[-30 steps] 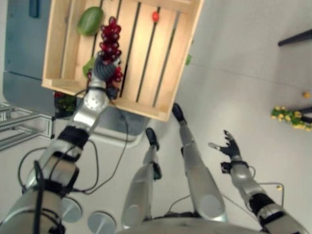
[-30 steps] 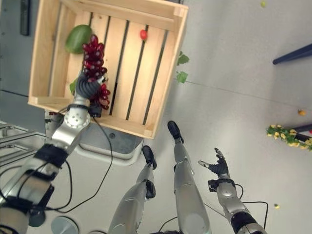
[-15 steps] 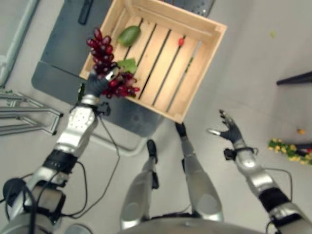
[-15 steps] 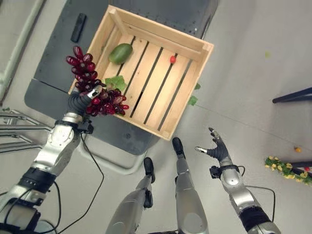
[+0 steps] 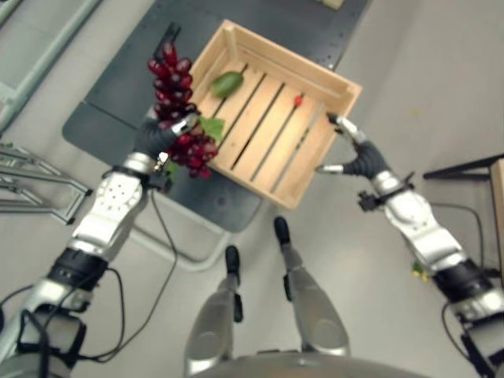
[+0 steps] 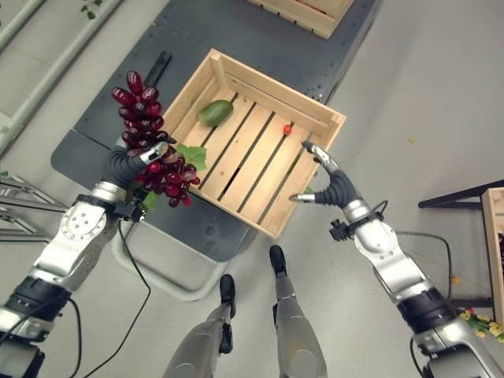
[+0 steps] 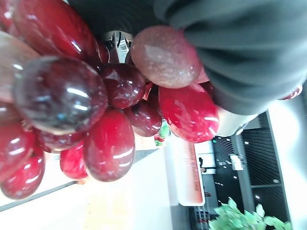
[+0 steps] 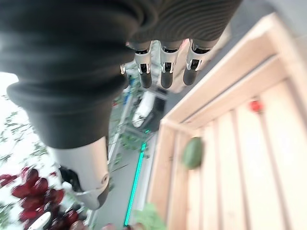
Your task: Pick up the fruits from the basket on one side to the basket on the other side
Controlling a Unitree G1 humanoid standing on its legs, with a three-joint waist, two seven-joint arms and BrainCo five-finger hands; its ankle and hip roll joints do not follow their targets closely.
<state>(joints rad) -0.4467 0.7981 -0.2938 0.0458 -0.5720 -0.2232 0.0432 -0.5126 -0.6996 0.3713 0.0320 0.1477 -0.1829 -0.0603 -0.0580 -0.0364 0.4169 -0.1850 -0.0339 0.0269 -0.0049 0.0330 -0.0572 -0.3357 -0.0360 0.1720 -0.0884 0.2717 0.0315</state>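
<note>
A wooden crate sits on a dark platform, holding a green fruit and a small red fruit; a second crate lies beyond; the left hand grips the grapes in curled fingers, raised over the crate's left edge; the right hand, fingers spread, hovers at the crate's right corner, having swung in from well apart earlier.

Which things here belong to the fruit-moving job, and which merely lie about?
Job: red grapes in left hand; green fruit, small red fruit, wooden crate; open right hand.
Lying about: dark platform, black bar.
</note>
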